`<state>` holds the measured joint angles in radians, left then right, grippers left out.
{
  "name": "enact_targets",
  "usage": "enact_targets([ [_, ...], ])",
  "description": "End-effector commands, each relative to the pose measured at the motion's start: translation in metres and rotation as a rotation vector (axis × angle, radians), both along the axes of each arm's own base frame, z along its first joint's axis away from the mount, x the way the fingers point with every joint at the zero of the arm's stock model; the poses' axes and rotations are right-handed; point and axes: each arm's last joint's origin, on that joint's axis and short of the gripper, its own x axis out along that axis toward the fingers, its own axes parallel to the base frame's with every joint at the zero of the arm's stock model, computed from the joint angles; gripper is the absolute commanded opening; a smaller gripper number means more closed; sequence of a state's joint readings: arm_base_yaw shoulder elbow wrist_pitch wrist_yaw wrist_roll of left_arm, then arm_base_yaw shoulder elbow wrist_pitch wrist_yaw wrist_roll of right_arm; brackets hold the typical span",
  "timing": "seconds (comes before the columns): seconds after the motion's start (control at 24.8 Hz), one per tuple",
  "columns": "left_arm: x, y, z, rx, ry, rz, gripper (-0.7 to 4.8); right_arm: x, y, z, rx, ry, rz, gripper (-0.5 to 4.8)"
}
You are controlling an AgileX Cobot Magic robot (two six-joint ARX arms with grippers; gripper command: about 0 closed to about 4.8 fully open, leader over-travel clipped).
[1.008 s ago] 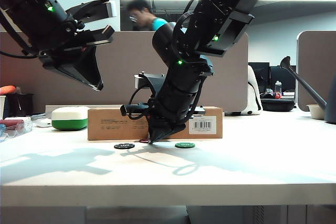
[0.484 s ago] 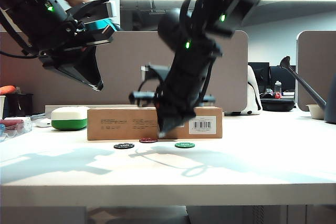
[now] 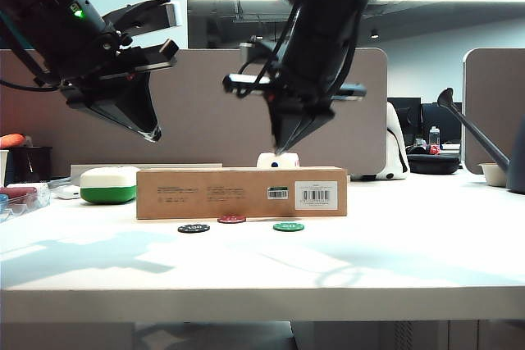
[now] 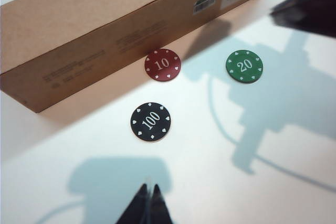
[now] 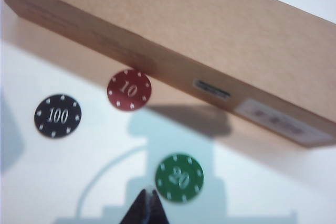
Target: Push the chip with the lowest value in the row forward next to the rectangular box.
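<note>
the push looks finished, judging from how things lie. the red chip (image 4: 163,65), marked 10, sits just beside the front face of the box (image 4: 100,19), very near its lower edge; if it really touches the cardboard i cannot tell. the black chip (image 4: 150,121) marked 100 and the green chip (image 4: 244,66) marked 20 lie further from the box, so the row is now broken, with the red one forward of the two others.

what remains is small, i think: the right arm should go clear of the table and the chip should be left alone. if the chip must be closer to the box, the next move calls for a low, gentle touch from the near side, without pushing the box.

the right gripper (image 3: 285,150) is high in the air, above the top of the box and well apart from the chips, pointing down. in the right wrist view its fingertips (image 5: 147,208) are pressed together and hold nothing. the left gripper (image 3: 154,133) hangs high on the left side, far from the chips; its tips (image 4: 148,203) are also pressed together and empty.
</note>
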<state>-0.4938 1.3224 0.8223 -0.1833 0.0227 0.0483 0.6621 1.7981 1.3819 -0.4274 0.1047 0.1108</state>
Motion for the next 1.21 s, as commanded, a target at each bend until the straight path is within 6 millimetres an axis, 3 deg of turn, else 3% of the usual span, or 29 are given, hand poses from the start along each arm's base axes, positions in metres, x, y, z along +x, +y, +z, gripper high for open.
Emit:
enact_targets([
  [0.04,0.000,0.000,0.004,-0.010,-0.014,0.002,-0.05,-0.014,-0.009,0.010,-0.013,0.011,0.005,-0.05],
  [0.2,0.000,0.000,0.004,-0.010,-0.014,0.002,-0.05,-0.033,-0.024,0.012,-0.015,0.014,0.005,-0.05],
  [0.6,0.000,0.000,0.004,-0.010,-0.014,0.002,-0.05,-0.122,-0.086,0.017,0.144,-0.006,0.017,-0.05],
  [0.69,0.000,0.000,0.004,-0.010,-0.013,0.002,-0.05,-0.151,-0.104,0.012,0.189,-0.059,0.041,-0.05],
  [1.01,0.000,0.001,0.005,-0.012,-0.018,0.005,-0.05,-0.199,-0.133,0.004,0.316,-0.108,0.063,-0.05],
  [1.21,-0.004,0.003,0.012,-0.027,-0.044,0.005,-0.05,-0.218,-0.143,0.002,0.406,-0.156,0.053,-0.05],
])
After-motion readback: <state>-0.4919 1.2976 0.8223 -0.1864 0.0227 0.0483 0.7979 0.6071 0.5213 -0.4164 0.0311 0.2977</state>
